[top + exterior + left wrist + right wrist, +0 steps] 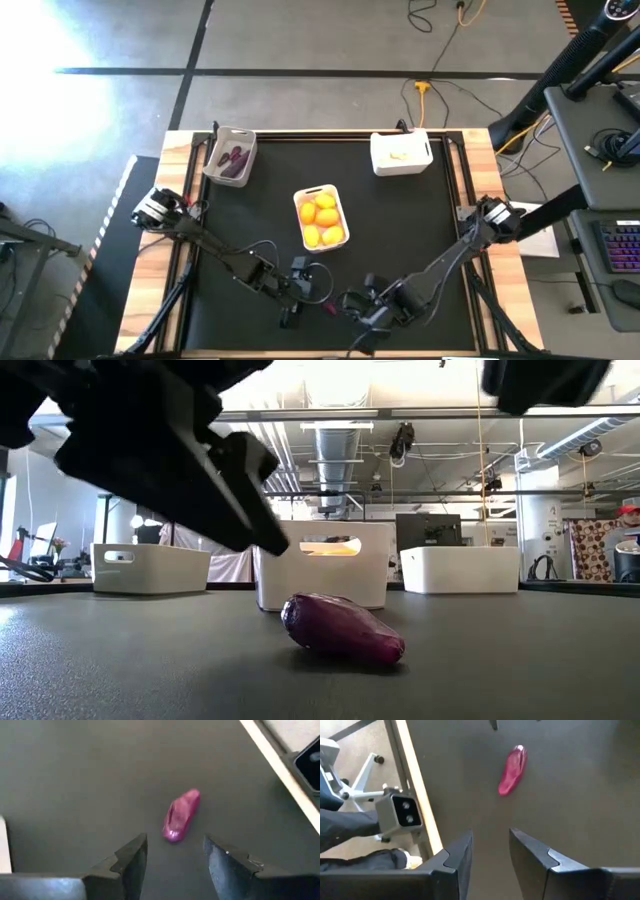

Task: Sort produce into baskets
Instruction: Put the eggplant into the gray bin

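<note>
Low view: purple eggplant (343, 628) lies alone on mat near table's front edge; baskets behind.
High view: left gripper (292, 312), right gripper (352, 305) flank it.
Wrist views: both grippers' fingers spread, empty.
Risk: arms colliding; eggplant may roll.

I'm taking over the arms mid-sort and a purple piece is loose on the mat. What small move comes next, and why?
Probably ease the left gripper forward and down over the purple vegetable. It lies alone on the black mat, not in any basket, and the left wrist view shows it just ahead of the open fingers. The right gripper is also open nearby, less squarely lined up.
</note>
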`<action>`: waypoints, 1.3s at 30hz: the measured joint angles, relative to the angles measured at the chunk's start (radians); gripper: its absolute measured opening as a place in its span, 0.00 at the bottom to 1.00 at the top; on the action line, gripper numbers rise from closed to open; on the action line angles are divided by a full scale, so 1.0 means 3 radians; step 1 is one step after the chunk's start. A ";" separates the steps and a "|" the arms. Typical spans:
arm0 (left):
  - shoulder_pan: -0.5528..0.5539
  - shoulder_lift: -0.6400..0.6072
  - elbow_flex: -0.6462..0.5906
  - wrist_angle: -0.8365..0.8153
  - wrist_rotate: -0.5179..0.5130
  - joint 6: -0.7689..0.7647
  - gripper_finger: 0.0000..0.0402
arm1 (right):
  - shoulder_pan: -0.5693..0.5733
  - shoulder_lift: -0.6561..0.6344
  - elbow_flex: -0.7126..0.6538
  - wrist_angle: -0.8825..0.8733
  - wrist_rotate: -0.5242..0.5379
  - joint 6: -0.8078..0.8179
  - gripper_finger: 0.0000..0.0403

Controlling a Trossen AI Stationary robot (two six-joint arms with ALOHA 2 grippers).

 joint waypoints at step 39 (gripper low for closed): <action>0.0157 0.0925 0.1126 -0.0590 0.0889 0.0273 0.12 | 0.0157 -0.0003 -0.0021 -0.0084 0.0070 0.0287 0.22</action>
